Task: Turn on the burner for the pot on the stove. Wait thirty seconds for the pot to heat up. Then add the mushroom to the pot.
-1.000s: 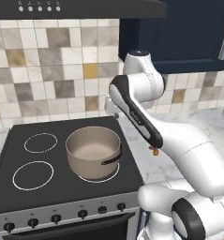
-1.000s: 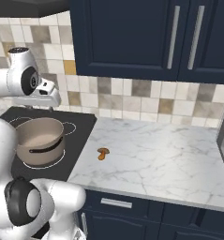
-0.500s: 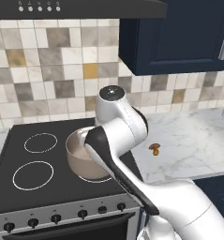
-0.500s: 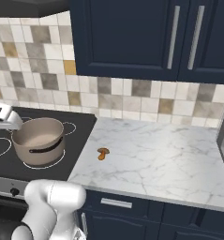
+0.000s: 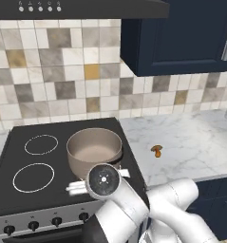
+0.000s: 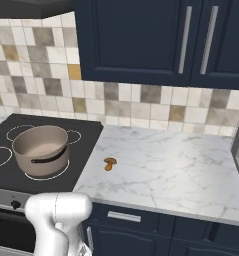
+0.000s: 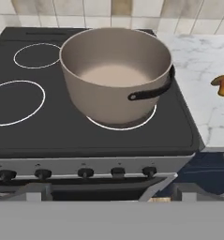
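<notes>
The pot [image 7: 116, 72] is sitting on a stove [image 7: 48, 126] ring showing no red glow, so the burner is apparently not yet on. The mushroom [image 7: 222, 85] is lying on the tabletop [image 6: 181, 170], well apart from the pot, while the end effector, jaws wide and empty, is facing the knobs [image 7: 117, 172].

Pot [image 7: 116, 70] on stove [image 7: 62, 122], right side; mushroom [image 7: 222, 85] on counter [image 6: 181, 165] right of stove.

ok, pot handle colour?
Black, on the taupe-grey pot; the handle shows best in the hand view.

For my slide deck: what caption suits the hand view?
Empty pot on a black stove, knobs along its front, a small mushroom waiting on the marble counter.
</notes>
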Available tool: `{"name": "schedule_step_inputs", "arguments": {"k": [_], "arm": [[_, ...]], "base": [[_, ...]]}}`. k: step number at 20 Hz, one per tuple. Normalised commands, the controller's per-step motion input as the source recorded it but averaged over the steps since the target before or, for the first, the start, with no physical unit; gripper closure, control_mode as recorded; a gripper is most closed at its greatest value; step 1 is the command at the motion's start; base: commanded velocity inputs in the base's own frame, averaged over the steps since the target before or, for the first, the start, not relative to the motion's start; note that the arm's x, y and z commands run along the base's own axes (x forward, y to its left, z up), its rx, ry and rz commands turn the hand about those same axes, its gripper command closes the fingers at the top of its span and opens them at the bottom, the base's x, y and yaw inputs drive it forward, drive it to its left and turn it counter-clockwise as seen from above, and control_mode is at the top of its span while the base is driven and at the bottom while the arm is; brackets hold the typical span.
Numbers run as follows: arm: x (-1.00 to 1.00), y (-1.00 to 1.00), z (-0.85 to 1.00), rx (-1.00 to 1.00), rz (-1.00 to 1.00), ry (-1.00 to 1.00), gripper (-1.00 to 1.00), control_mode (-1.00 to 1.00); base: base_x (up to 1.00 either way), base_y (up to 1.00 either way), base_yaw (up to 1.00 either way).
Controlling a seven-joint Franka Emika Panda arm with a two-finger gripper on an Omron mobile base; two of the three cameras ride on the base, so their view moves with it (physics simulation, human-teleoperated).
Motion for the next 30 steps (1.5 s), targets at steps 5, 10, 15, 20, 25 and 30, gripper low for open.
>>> {"name": "schedule_step_inputs", "arguments": {"k": [5, 10, 15, 20, 25, 30], "arm": [[-0.48, 0.17, -0.71, 0.0, -0.07, -0.17, -1.0, -1.0], [-0.38, 0.25, -0.48, 0.0, -0.09, -0.15, -1.0, -1.0], [-0.11, 0.01, -0.44, 0.0, -0.1, -0.2, -1.0, -1.0], [0.0, 0.0, -0.44, 0.0, -0.07, -0.2, -1.0, -1.0], [0.13, 0.0, -0.36, 0.0, -0.02, -0.14, -1.0, -1.0], [0.38, -0.02, -0.2, 0.0, -0.04, -0.07, -1.0, -1.0]], "base": [[0.0, 0.0, 0.0], [0.0, 0.0, 0.0], [0.0, 0.0, 0.0], [0.0, 0.0, 0.0], [0.0, 0.0, 0.0], [0.0, 0.0, 0.0]]}}
